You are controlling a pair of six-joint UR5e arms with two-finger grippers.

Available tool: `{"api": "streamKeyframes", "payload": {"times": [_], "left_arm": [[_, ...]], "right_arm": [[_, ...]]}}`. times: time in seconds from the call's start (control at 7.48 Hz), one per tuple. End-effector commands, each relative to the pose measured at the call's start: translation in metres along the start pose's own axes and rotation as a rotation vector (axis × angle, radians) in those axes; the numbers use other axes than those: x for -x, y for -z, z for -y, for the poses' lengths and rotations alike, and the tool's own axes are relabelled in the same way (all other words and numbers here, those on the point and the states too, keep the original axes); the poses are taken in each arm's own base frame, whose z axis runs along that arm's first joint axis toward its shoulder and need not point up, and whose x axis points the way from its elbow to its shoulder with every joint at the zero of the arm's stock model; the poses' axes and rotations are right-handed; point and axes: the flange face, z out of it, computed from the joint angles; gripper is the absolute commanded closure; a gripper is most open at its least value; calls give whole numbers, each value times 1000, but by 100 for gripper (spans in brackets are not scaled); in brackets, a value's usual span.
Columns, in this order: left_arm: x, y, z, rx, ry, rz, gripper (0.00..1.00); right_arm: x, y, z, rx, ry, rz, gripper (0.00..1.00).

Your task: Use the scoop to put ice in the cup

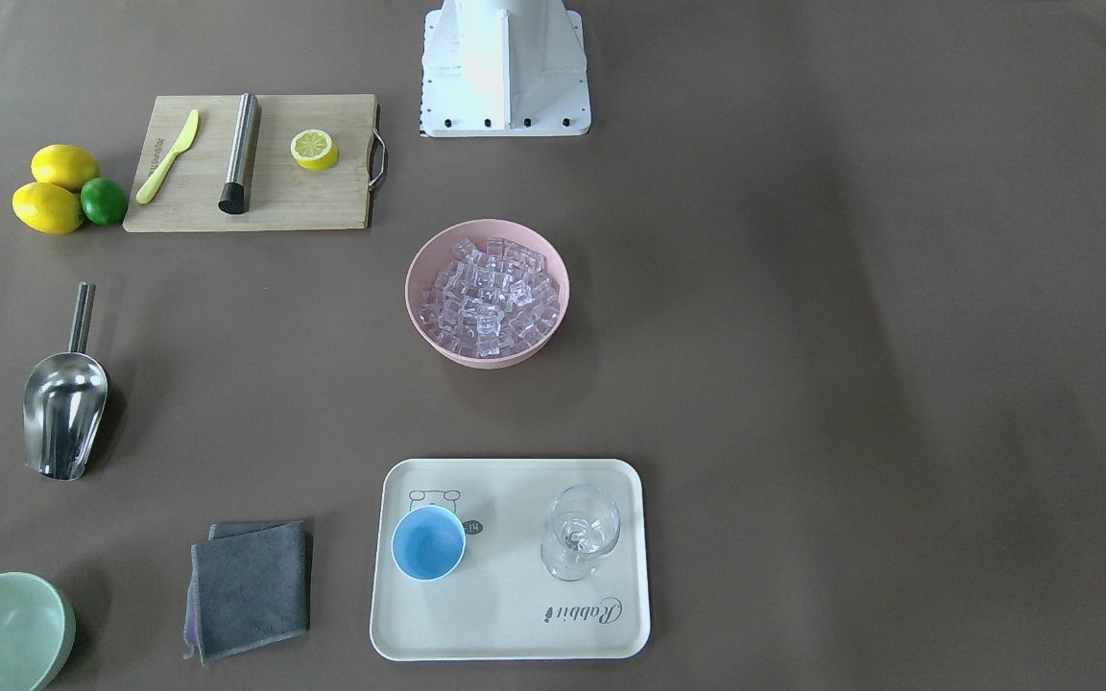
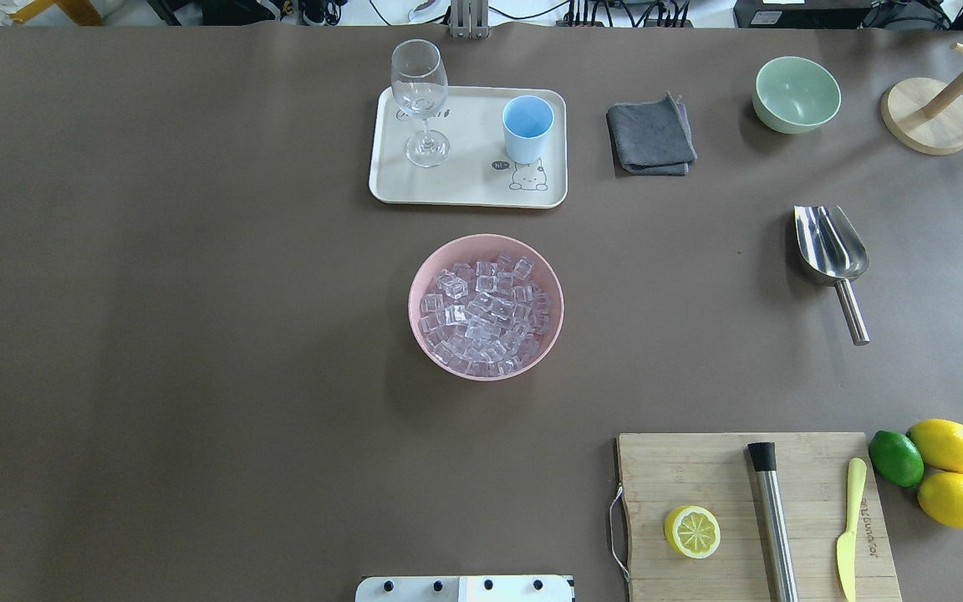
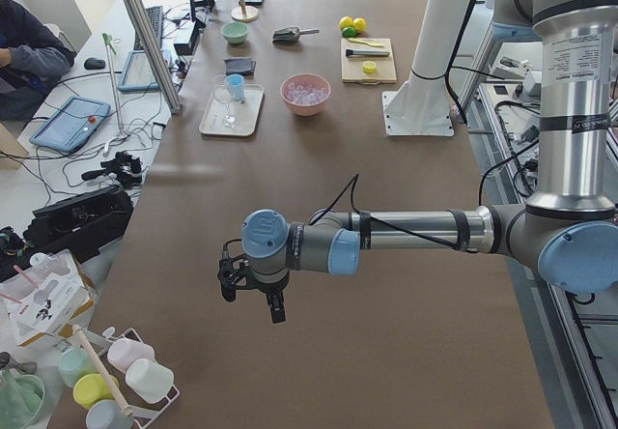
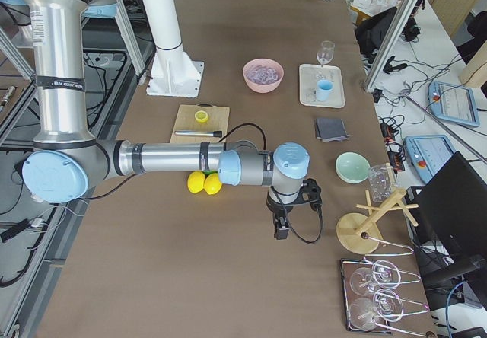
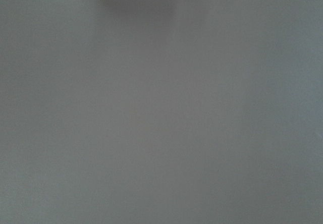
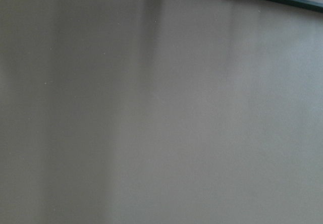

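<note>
Ice [image 1: 488, 297] fills the pink bowl [image 1: 416, 288] at the table's centre, and you will find the cup [image 1: 428, 543] upright on the cream tray [image 1: 505, 624] beside a stemmed glass [image 1: 580, 533], with the scoop [image 1: 63, 408] lying on the bare table on the robot's right side, well apart from both, trough up and handle toward the robot. Your left gripper [image 3: 253, 296] and right gripper [image 4: 293, 215] hang above bare table at opposite ends, well apart from the scoop; whether either is released or clenched I cannot tell from the side views, and both wrist cameras show little but brown table surface
</note>
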Motion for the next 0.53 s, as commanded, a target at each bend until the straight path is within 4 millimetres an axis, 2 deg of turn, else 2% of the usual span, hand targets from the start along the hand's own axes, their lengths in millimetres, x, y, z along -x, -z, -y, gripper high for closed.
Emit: {"api": "streamKeyframes", "payload": {"times": [0.0,0.4], "left_arm": [[0,-1,-1,2,-6,2,2],[1,-2,-1,3,-5,2,2]], "right_arm": [[-2,0,-2,-1,-7,11,0],[-2,0,-2,-2,-8,11,0]]}}
